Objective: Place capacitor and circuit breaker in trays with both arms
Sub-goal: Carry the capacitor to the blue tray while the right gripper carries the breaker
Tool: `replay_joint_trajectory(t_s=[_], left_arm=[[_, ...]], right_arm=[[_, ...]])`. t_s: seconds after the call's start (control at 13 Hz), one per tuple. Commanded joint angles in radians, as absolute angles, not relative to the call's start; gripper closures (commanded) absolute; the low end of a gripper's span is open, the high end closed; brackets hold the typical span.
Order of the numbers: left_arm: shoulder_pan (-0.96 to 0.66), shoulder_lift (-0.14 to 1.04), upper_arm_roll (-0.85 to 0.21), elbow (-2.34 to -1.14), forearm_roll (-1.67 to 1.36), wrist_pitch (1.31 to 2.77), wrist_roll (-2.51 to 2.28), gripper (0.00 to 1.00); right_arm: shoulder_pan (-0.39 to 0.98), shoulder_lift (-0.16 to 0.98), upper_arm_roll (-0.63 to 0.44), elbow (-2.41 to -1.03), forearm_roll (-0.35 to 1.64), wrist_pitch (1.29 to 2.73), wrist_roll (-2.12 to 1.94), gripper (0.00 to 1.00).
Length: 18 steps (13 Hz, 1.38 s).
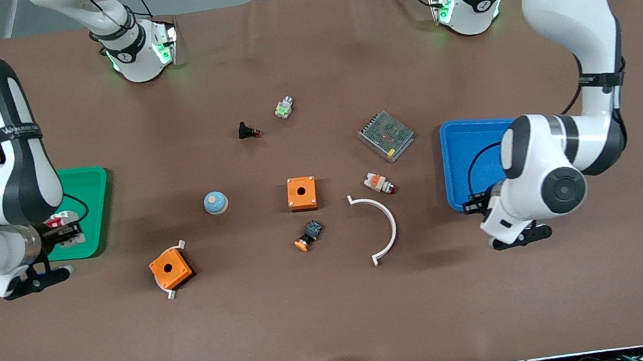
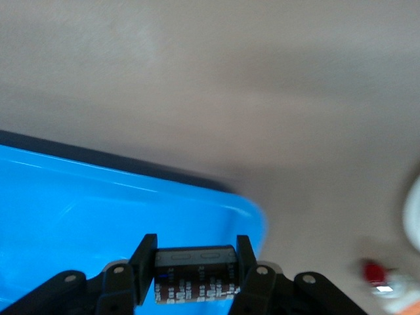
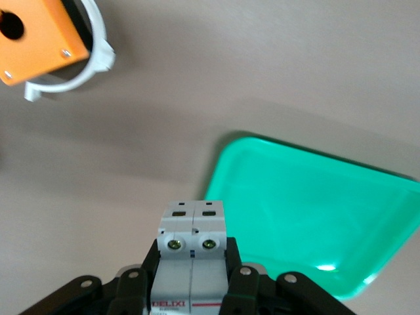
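Over the blue tray, left gripper clamped on the capacitor; over the green tray, right gripper gripping the circuit breaker. Best carried further inside each rim, lowered level, then released.

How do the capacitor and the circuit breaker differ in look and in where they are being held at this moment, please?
The capacitor is a small dark block with pale marks; the circuit breaker is a larger white boxy module with two screw terminals. The capacitor sits in the left gripper over the blue tray; the circuit breaker sits in the right gripper over the green tray. Both are clamped between two fingers, above a tray's edge.
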State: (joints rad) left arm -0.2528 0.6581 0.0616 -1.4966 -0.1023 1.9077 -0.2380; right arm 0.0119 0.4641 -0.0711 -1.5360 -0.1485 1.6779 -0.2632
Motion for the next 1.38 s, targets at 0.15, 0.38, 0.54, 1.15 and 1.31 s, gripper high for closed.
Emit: replay_joint_trajectory(t_s=[0.15, 0.38, 0.54, 1.15, 1.31], left_arm=[[-0.198, 0.623, 0.057, -1.684, -0.107, 1.994, -0.108, 1.0], [-0.198, 0.617, 0.058, -1.753, -0.107, 2.033, -0.091, 0.96], [-0.192, 0.618, 0.057, -1.759, -0.107, 2.046, -0.087, 0.79], [-0.196, 0.539, 0.057, -1.744, -0.107, 2.046, -0.084, 0.23], [-0.198, 0.485, 0.057, -1.744, -0.107, 2.046, -0.086, 0.13]], right_arm=[[-0.107, 0.295, -0.046, -1.855, -0.227, 1.88, -0.401, 0.98], [-0.221, 0.298, -0.045, -1.991, -0.224, 2.054, -0.547, 0.98], [-0.238, 0.298, -0.044, -2.074, -0.222, 2.153, -0.558, 0.98], [-0.273, 0.35, -0.044, -2.12, -0.195, 2.319, -0.568, 0.96], [-0.273, 0.383, -0.044, -2.1, -0.193, 2.326, -0.568, 0.95]])
